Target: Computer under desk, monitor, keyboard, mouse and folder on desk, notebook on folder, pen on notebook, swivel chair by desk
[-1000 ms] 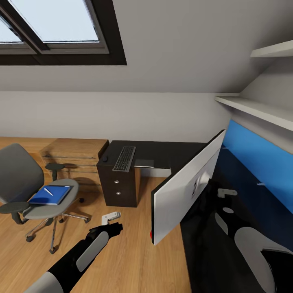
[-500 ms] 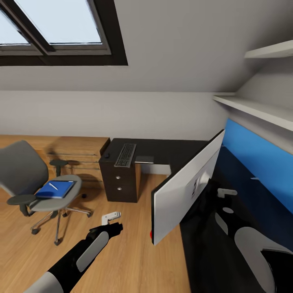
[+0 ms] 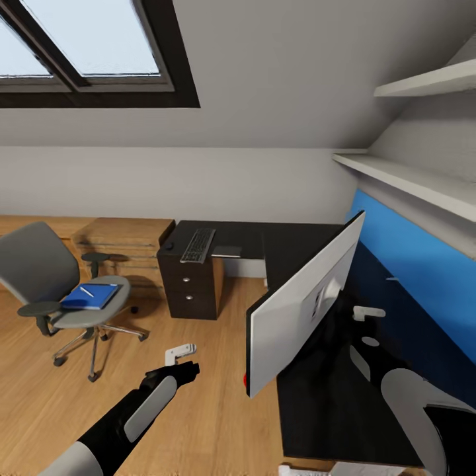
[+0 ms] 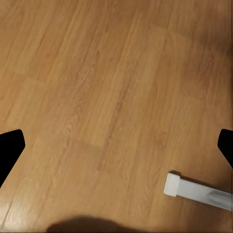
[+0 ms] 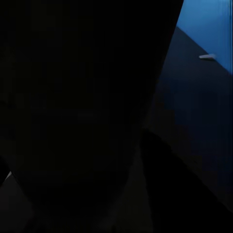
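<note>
Screen (image 3: pixel 301 307), big, thin and likely heavy and easy to tip, leans over the near edge of the black surface (image 3: pixel 330 410), so hold its stem; the right tool is hidden behind it, I cannot tell its state, and the left tool (image 3: pixel 180 352) looks spread.

Head camera looks down across the desk (image 3: pixel 291 244) corner; left wrist camera faces the oak floor (image 4: pixel 107 97) closely.

Attic home workspace, skylight (image 3: pixel 86 46) in grey sloped ceiling, oak floor (image 3: pixel 218 396), black L-shaped desk (image 3: pixel 277 241), grey swivel chair (image 3: pixel 46 277), wall shelves (image 3: pixel 410 182)
</note>
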You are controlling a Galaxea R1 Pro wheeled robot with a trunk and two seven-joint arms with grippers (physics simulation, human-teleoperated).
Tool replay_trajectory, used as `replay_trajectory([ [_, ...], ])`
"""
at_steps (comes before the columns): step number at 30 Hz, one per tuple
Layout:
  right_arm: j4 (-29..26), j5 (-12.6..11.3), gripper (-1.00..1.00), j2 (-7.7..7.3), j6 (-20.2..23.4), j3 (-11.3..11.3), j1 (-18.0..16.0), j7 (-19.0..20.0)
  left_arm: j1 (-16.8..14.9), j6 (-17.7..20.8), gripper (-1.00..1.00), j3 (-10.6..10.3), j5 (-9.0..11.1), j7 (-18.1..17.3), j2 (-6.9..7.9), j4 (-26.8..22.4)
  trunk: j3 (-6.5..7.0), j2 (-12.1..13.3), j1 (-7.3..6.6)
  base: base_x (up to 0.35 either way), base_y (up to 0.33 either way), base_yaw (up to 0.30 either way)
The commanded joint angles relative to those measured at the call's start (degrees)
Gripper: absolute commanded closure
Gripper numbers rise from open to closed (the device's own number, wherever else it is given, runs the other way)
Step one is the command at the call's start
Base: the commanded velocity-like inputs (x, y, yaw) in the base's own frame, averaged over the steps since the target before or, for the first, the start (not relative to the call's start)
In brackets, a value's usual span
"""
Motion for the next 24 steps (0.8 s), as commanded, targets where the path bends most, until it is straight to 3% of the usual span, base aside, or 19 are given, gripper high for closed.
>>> replay_trajectory([
  [1,0.3,-0.7,1.0,-0.03,-0.4,0.6,0.0,0.0,-0.1,0.1,-1.0,-0.2,0.4,0.5,0.07,-0.1,-0.15,-0.1,0.03,-0.133,-0.309,0.0],
  [24,0.3,-0.7,1.0,-0.03,-0.4,0.6,0.0,0.0,-0.1,0.0,-1.0,-0.3,0.3,0.4,0.07,0.1,-0.15,-0.1,0.03,-0.022,-0.337,0.0],
])
